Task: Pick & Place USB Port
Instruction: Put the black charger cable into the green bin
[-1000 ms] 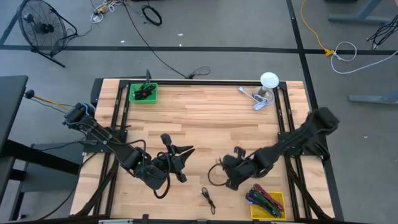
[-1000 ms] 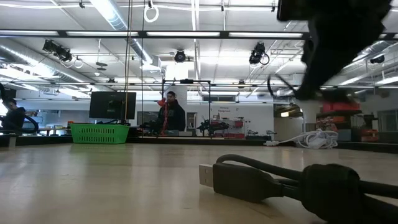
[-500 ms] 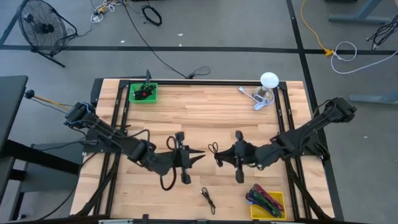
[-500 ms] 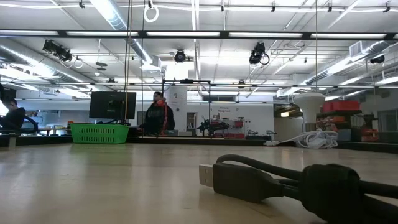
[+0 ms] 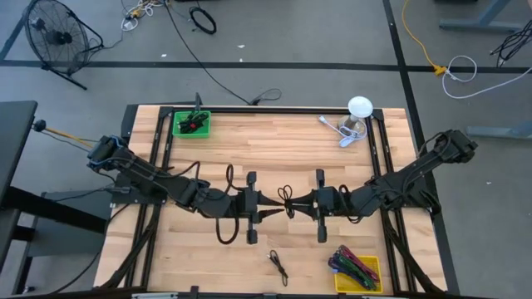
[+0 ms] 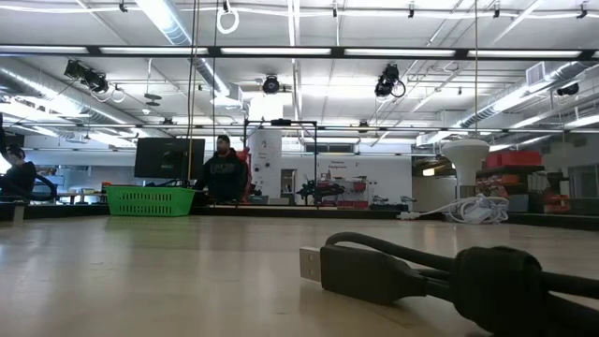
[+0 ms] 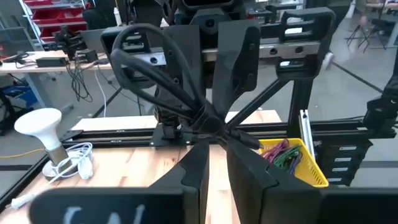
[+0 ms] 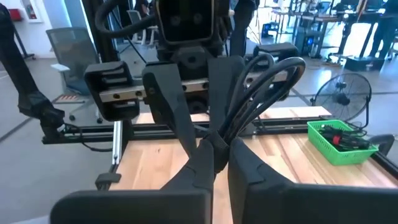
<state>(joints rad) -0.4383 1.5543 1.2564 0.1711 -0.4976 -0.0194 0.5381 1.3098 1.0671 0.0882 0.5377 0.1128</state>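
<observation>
Black cable (image 5: 287, 202), coiled, held off the worktop (image 5: 283, 149) at centre frame in the high view, between my two arms.

Right gripper (image 5: 301, 203): fingers pinched shut on the cable, seen plainly in the right wrist view.

Left gripper (image 5: 270, 205): fingers nearly together on the same bundle from the opposite side; both tips meet at the coil.

Step, as I judge it: mid-air handover or shared carry, pick done, placing not yet done.

Candidate bins: green basket (image 5: 192, 124), upper left; yellow tray (image 5: 371, 267), lower right, already holding coloured cables.

Second cable (image 5: 278, 266), lower centre, lying untouched.

Next move calls for one gripper releasing cleanly, then carrying without snagging loops.
</observation>
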